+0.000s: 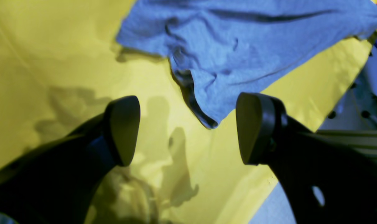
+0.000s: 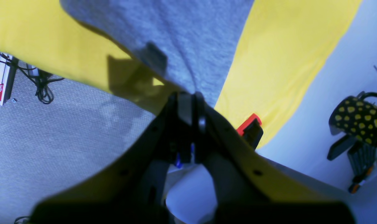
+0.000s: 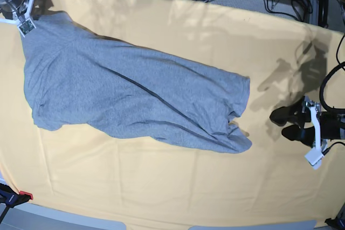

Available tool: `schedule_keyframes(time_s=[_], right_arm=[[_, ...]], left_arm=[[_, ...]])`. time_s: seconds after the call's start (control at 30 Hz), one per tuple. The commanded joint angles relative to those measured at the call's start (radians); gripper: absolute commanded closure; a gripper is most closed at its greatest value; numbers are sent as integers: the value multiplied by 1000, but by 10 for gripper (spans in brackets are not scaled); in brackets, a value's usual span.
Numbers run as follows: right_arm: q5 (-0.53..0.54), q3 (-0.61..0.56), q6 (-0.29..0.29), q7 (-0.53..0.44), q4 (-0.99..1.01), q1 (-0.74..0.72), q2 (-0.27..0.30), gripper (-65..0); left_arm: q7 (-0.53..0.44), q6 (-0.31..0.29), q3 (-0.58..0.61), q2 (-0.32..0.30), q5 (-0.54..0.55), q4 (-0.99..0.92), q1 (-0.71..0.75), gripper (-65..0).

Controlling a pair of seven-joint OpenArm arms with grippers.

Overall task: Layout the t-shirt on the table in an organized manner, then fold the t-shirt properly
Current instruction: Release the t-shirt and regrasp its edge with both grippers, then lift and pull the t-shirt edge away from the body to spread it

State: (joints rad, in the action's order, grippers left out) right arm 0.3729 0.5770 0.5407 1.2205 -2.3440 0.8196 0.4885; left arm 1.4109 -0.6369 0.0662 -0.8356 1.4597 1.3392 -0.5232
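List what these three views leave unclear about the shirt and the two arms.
- Heather-grey cotton t-shirt: chest lettering and collar unseen in every view; the printed side may face down.
- Right gripper: base view's top-left corner crops it; how much cloth its shut jaws pinch is hidden.
- Left gripper: wrist view is blurred.

Base view looks straight down from high above, taking in nearly the whole desk [image 3: 161, 197] and the t-shirt [image 3: 135, 95]. Left wrist view rides low behind the left claw [image 1: 188, 127], facing along the cloth toward the shirt's near corner. Right wrist view sits tight behind the right claw [image 2: 190, 107], at the desk's edge, floor showing. All three share the shirt.
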Motion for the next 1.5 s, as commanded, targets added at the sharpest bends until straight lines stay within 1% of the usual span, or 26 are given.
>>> schedule_keyframes(time_s=[0.0, 0.07, 0.13, 0.27, 0.3, 0.37, 0.47, 0.53, 0.63, 0.7, 0.77, 0.87, 0.93, 1.03, 1.13, 1.17, 1.2, 1.23, 1.3, 1.33, 1.4, 1.47], right_arm=[[-16, 10, -7, 8, -12, 6, 27, 0], [-36, 26, -11, 7, -12, 6, 30, 0], [-33, 49, -35, 7, -12, 6, 30, 0], [-30, 70, -35, -6, -12, 5, 30, 0], [-30, 70, -35, -10, -12, 5, 30, 0], [-30, 70, -28, -29, -12, 5, 30, 0], [-29, 70, -27, -51, -12, 5, 30, 0], [-29, 70, -29, -54, -12, 5, 30, 0], [-30, 70, -28, -54, -12, 5, 30, 0], [-30, 70, -27, -57, -12, 5, 30, 0], [-30, 70, -24, -58, -12, 5, 30, 0], [-30, 70, -25, -58, -12, 5, 30, 0], [-30, 70, -25, -58, -12, 5, 30, 0], [-30, 70, -25, -57, -12, 5, 30, 0], [-33, 70, -25, -58, -12, 5, 30, 0], [-33, 70, -25, -58, -12, -1, 30, 0], [-34, 70, -25, -57, -12, -6, 30, 0], [-33, 70, -24, -58, -12, -8, 30, 0], [-33, 70, -20, -63, -12, -8, 30, 0], [-33, 70, -19, -68, -12, -8, 30, 0], [-33, 70, -21, -81, -12, -8, 30, 0], [-33, 70, -21, -117, -12, -8, 30, 0]], left_arm=[[-15, 0, -10, -20, 24, 22, -9, -494], [-15, 0, -10, -21, 24, 39, 30, -494], [-15, 0, -10, -24, 24, 55, 74, -494], [-15, 0, -10, -19, 21, 62, 146, -494], [-15, 1, -10, -15, -10, 62, 163, -494], [-15, 21, -10, -7, -39, 62, 204, -494], [-15, 23, -10, 14, -82, 62, 270, -494], [-15, 28, -10, 38, -152, 62, 308, -494], [-15, 59, -10, 83, -254, 62, 348, -494], [-57, 62, -10, 115, -306, 61, 361, -494], [-103, 88, -10, 150, -354, 61, 365, -494], [-109, 122, -10, 209, -417, 61, 365, -494], [-109, 138, -10, 248, -435, 61, 368, -494], [-108, 137, -10, 300, -439, 61, 383, -494], [-93, 136, -10, 329, -437, 61, 399, -482], [-84, 136, -10, 334, -438, 61, 398, -449], [-76, 135, -10, 335, -436, 61, 398, -389], [-75, 132, -10, 333, -430, 61, 397, -302], [-75, 129, -10, 324, -430, 61, 392, -76], [-75, 130, -10, 317, -426, 62, 390, 0], [-57, 133, -10, 296, -376, 63, 377, 0], [-15, 129, -11, 273, -293, 65, 355, 0]])
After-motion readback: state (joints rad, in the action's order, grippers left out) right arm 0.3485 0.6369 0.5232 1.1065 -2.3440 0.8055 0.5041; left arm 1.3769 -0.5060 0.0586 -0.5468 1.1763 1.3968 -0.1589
